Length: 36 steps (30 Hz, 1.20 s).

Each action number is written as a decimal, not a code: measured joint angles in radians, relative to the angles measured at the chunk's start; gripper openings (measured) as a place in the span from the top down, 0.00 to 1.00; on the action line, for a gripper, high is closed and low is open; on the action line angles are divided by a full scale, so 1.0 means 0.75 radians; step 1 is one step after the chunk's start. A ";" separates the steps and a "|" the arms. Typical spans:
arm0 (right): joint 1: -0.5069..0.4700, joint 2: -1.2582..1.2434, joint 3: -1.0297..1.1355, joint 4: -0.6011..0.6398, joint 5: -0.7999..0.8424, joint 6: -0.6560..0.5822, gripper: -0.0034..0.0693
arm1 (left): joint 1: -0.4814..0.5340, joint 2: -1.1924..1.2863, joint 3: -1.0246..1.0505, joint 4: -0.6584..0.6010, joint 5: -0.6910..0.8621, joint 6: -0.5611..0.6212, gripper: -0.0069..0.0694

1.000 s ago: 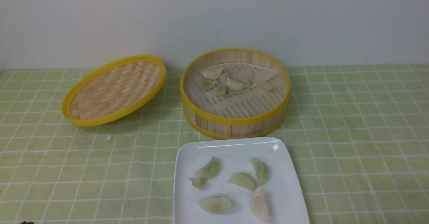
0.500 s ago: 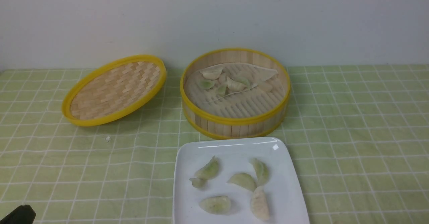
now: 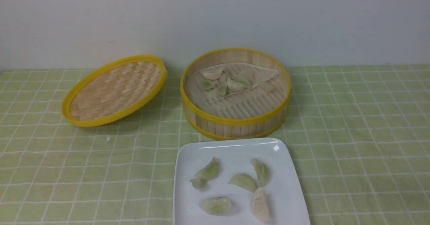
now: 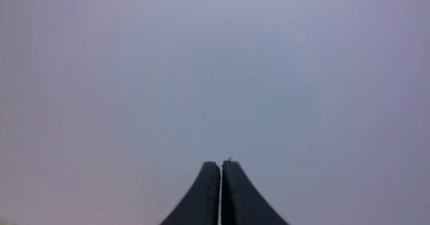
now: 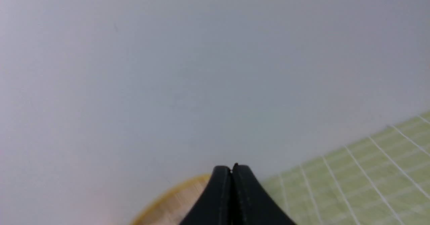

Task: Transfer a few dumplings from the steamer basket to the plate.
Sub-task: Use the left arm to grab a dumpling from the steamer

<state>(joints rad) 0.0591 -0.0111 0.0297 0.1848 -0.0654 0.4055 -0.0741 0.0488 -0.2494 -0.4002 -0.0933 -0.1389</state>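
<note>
The steamer basket [image 3: 235, 120] stands at the table's middle back, with several pale dumplings [image 3: 226, 82] on its white liner. Just in front of it lies the white square plate [image 3: 289, 188], holding several greenish dumplings [image 3: 243, 181]. Neither arm shows in the front view. My left gripper [image 4: 221, 164] is shut with nothing between its black fingers, facing the bare wall. My right gripper [image 5: 231, 167] is also shut and empty, pointing at the wall, with a piece of the steamer basket rim [image 5: 168, 194] low behind it.
The shallow woven lid [image 3: 114, 90] with a yellow rim leans tilted to the left of the basket. A small white crumb [image 3: 108, 139] lies on the green checked tablecloth [image 3: 362, 134]. A plain wall stands behind the table.
A dark part of my left arm showed at the front view's bottom left corner half a second ago and has now gone out of view. Dumplings, basket and plate have not moved.
</note>
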 joint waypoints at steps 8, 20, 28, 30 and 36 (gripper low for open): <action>0.000 0.000 0.000 0.063 -0.152 0.004 0.97 | 0.000 0.755 -0.804 0.046 1.123 0.155 0.92; 0.049 0.263 -0.643 -0.023 0.835 -0.096 0.97 | -0.050 1.768 -1.338 0.000 1.423 0.651 0.92; 0.067 0.817 -1.248 -0.082 1.614 -0.420 0.97 | -0.211 2.224 -1.771 -0.015 1.443 0.794 0.92; 0.069 0.884 -1.314 -0.082 1.663 -0.442 0.97 | -0.234 2.320 -1.875 -0.015 1.443 0.835 0.92; 0.069 0.956 -1.352 -0.027 1.676 -0.459 0.97 | -0.316 2.665 -2.207 -0.015 1.439 0.980 0.89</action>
<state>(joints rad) 0.1105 0.7061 -0.9842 0.1645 1.1919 0.0613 -0.3108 2.0479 -1.9043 -0.4116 0.9856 0.5959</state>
